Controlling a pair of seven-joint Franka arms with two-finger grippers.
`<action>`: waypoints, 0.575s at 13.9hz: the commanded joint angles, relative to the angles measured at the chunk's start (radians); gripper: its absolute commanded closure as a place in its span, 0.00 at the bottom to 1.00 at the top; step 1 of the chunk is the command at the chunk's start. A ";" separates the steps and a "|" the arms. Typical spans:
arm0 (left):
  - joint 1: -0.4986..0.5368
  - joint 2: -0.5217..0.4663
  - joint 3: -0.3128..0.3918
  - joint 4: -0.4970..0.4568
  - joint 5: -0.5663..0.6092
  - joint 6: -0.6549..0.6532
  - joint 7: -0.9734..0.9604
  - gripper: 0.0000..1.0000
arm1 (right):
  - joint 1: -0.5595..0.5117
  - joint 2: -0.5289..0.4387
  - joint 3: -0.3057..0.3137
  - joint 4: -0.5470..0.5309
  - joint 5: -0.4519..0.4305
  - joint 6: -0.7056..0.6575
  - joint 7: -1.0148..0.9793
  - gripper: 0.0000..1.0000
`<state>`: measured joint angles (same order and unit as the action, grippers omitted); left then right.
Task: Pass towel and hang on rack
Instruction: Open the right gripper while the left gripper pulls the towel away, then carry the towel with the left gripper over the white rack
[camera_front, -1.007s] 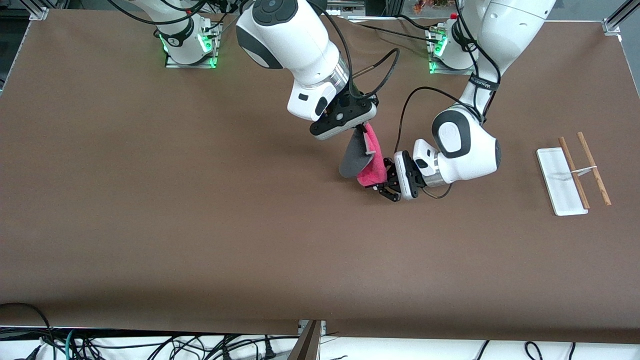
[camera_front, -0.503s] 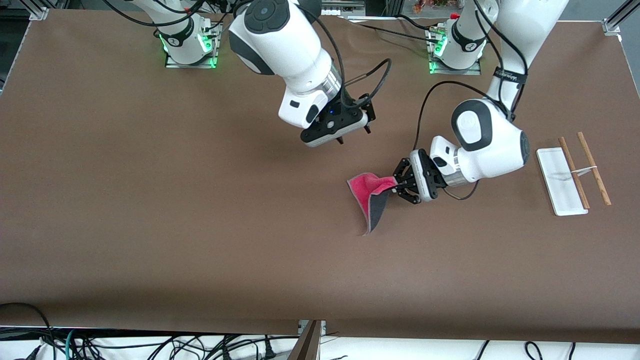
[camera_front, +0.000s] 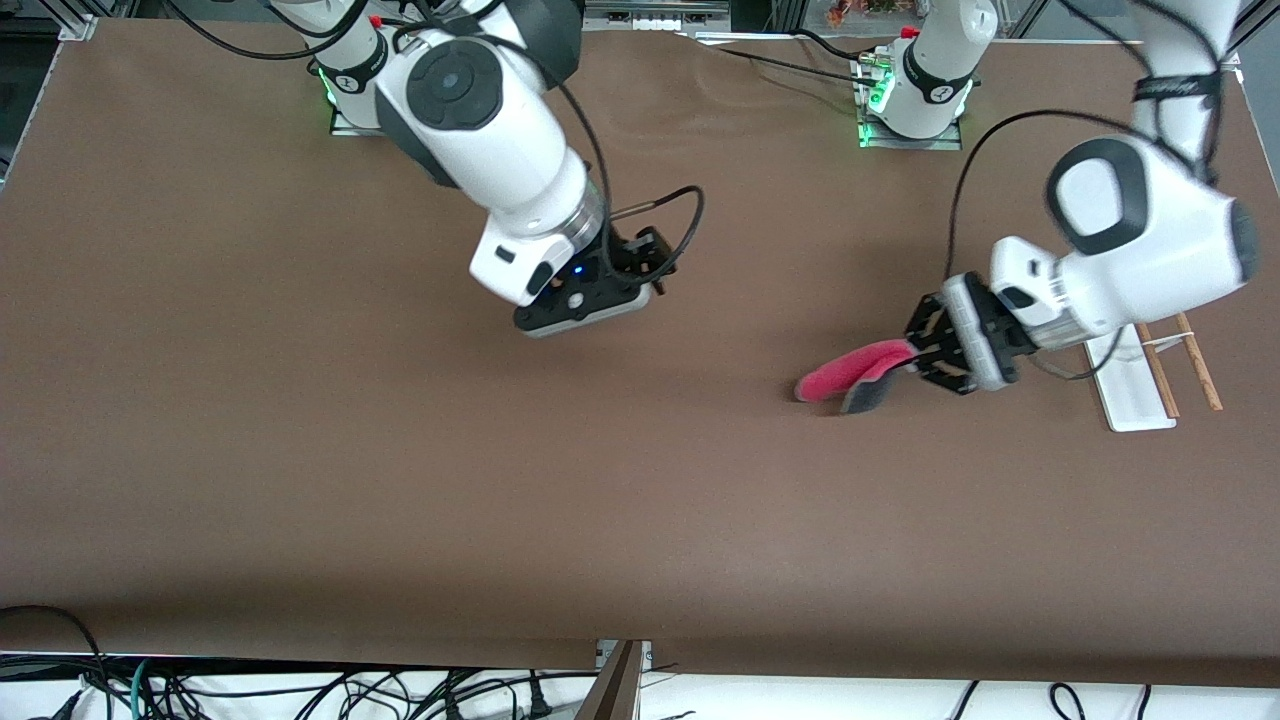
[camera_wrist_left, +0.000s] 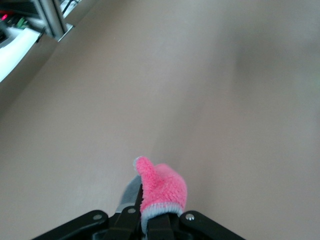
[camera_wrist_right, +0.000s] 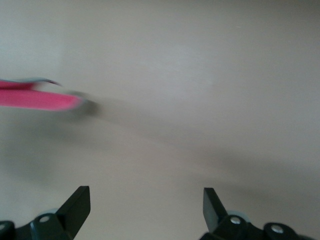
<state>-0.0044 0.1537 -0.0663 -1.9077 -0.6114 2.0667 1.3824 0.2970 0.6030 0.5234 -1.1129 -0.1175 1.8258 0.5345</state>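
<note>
Brown matte surface (camera_front: 300, 450) fills nearly the whole front view, covering looks like paper or felt, faint ripple marks near the top middle. Aluminium frame posts (camera_front: 75, 25) at the top corners. Two metal mounting plates (camera_front: 380, 120) near the top edge, lit by green lights (camera_front: 325, 85). Below the lower edge a pale floor strip with a tangle of black cables (camera_front: 300, 690) and one teal cable (camera_front: 135, 675). A brown wedge-shaped panel (camera_front: 615, 680) sticks up at the bottom middle. Lighting even, soft shadows on the covering. Left wrist view: a metal frame rail (camera_wrist_left: 52, 20) in one corner.
</note>
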 joint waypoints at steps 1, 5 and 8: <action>0.096 -0.107 -0.010 -0.024 0.090 -0.109 -0.042 1.00 | -0.073 -0.020 0.003 0.005 -0.018 -0.098 -0.118 0.00; 0.271 -0.114 -0.010 0.013 0.176 -0.244 -0.029 1.00 | -0.102 -0.080 -0.112 -0.004 -0.028 -0.196 -0.319 0.00; 0.378 -0.092 -0.010 0.075 0.229 -0.342 0.033 1.00 | -0.209 -0.170 -0.132 -0.121 -0.025 -0.215 -0.491 0.00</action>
<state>0.3200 0.0440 -0.0601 -1.8866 -0.4188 1.7878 1.3828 0.1545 0.5204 0.3922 -1.1268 -0.1342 1.6165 0.1359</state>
